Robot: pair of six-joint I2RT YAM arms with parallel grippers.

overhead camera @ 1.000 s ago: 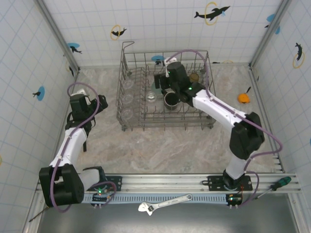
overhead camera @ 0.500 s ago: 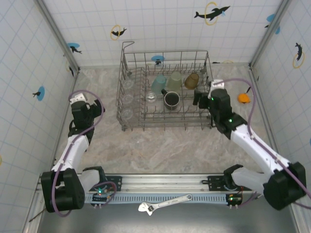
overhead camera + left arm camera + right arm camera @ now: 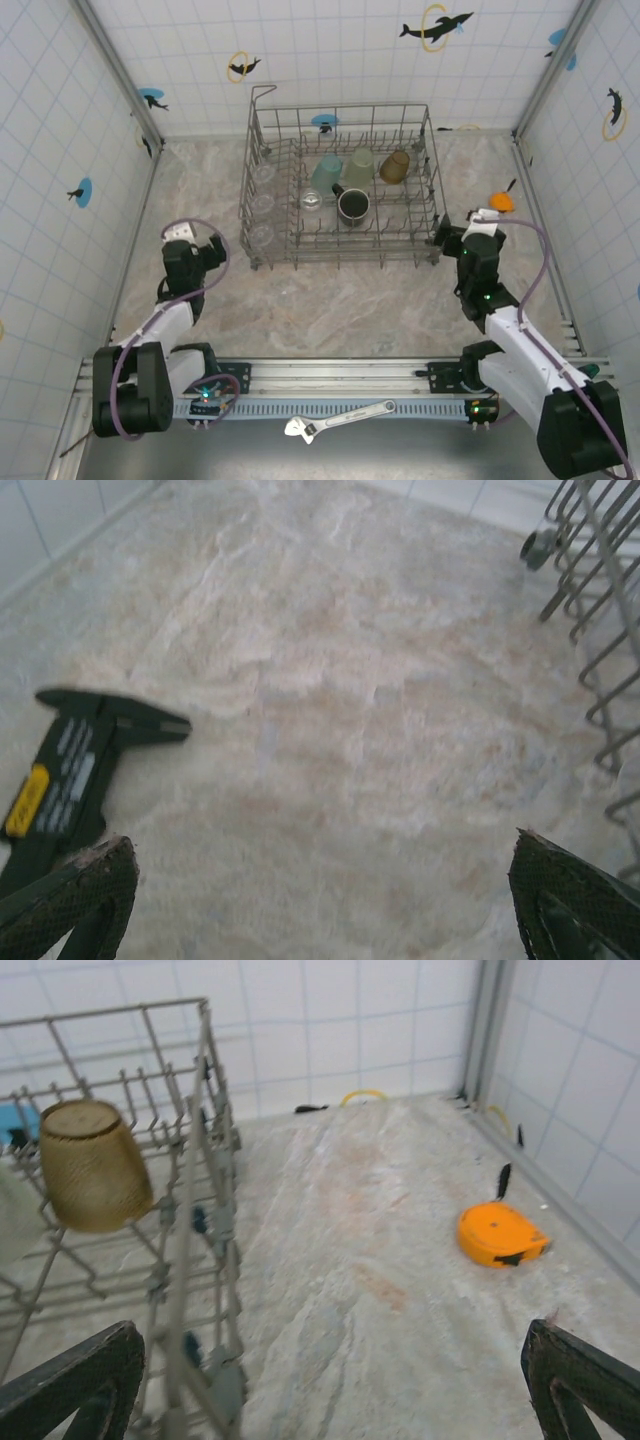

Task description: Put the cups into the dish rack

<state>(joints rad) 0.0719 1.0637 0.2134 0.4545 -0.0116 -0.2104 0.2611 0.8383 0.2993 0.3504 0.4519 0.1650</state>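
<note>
Large square grey wire dish rack [image 3: 343,108] sits at 12 o'clock on the table, its tall loop at its 11 o'clock corner.

Every cup counted is inside it:
- back row: teal tumbler [image 3: 325,172], pale green tumbler [image 3: 358,167], amber-brown tumbler [image 3: 394,166]
- middle: black handled mug [image 3: 352,205]
- 9 o'clock side: clear tumblers [image 3: 262,204]

Loading looks finished.

The amber tumbler's long axis is near upright, slightly leaning, wide mouth down. The mug's axis is upright, handle toward 10 o'clock.

Left gripper [image 3: 213,252] is at the rack's 8 o'clock, right gripper [image 3: 445,237] at its 4 o'clock. Both have fingers spread wide and hold nothing.
</note>
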